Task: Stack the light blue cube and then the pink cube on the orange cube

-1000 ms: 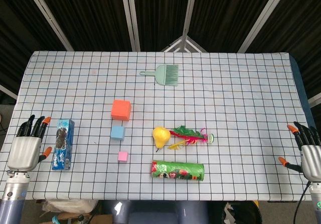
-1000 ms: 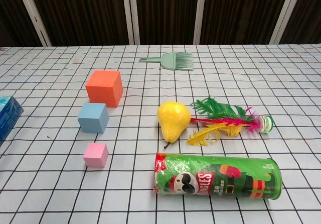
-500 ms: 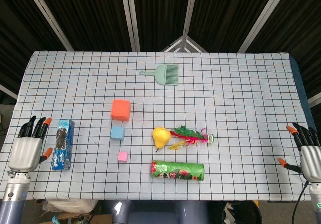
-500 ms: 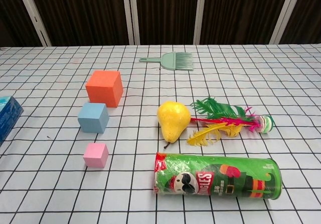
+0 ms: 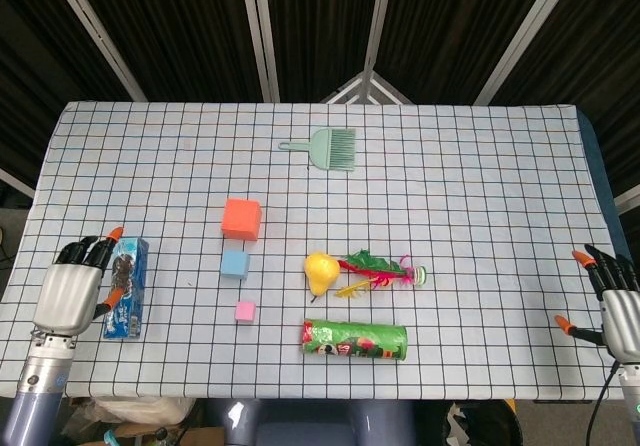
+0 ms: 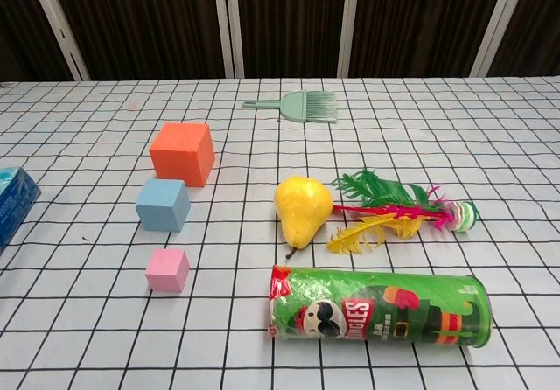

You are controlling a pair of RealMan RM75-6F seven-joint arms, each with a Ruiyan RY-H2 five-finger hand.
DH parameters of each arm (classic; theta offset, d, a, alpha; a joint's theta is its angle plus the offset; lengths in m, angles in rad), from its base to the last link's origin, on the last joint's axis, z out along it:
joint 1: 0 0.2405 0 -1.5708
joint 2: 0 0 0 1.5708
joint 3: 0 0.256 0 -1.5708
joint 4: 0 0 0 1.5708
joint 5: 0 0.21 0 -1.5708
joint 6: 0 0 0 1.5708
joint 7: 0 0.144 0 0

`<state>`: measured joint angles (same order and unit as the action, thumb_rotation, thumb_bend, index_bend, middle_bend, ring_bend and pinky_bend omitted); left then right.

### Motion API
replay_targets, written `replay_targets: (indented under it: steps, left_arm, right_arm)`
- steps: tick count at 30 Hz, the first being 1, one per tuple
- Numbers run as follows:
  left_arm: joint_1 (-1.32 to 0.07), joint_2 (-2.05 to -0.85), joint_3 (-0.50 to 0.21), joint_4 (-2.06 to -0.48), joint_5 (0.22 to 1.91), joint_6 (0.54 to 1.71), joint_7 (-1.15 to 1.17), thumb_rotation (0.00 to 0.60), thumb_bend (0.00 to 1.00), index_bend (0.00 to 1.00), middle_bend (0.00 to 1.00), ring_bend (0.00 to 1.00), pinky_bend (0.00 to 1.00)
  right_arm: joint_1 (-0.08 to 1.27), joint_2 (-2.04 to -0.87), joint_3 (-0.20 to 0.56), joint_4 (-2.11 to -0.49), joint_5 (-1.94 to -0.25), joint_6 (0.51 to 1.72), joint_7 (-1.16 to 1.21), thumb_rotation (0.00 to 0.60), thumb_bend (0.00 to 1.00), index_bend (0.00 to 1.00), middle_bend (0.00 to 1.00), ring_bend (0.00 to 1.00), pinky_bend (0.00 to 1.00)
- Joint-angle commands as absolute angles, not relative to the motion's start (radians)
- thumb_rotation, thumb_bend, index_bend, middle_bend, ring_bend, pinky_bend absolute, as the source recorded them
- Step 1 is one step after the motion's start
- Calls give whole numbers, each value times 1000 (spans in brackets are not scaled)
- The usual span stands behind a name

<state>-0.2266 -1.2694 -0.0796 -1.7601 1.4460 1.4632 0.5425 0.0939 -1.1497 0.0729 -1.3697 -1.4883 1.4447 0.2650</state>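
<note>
Light blue cube: I see the small light blue foam cube left of the table's middle, flat on the checked cloth, nothing on top of it.
Orange cube: the larger orange foam cube sits just beyond it toward the far edge, close but apart; its top is bare.
Pink cube: the smallest pink foam cube lies nearer the front edge; the three make a short line running front to back.
Left hand: my left hand hovers at the front-left corner, fingers a little apart, holding nothing, just beside the blue biscuit packet.
Right hand: my right hand hangs off the front-right corner, fingers spread, empty.
Key relation: the blue cube lies to the right of my left hand, past the packet; that hand is much the nearer, so I judge it should make the reach.
Progress: nothing stacked yet.
</note>
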Motion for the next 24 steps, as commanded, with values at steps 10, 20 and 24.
replay_targets:
  steps: [10,20,24]
  left_arm:
    - [-400,-1274,-193,-2000,1188,1267,779,600,233,291,905,745,826]
    - [-524,-1370,-212,-2046,954,1255,986,600,224,332,916,756,836]
    - [-562,-1396,-215,-2041,884,1270,1035,600,224,328,916,756,836]
  right_arm:
    - [101,-1143,67,-1373,-1490,1423,286,600,152,143,91,100,51]
    - [101,-1138,66,-1374,-1483,1413,297,600,152,143,91,100,50]
    - [102,-1136,65,-1377,-1482,1408,297,600,151,143,91,100,51]
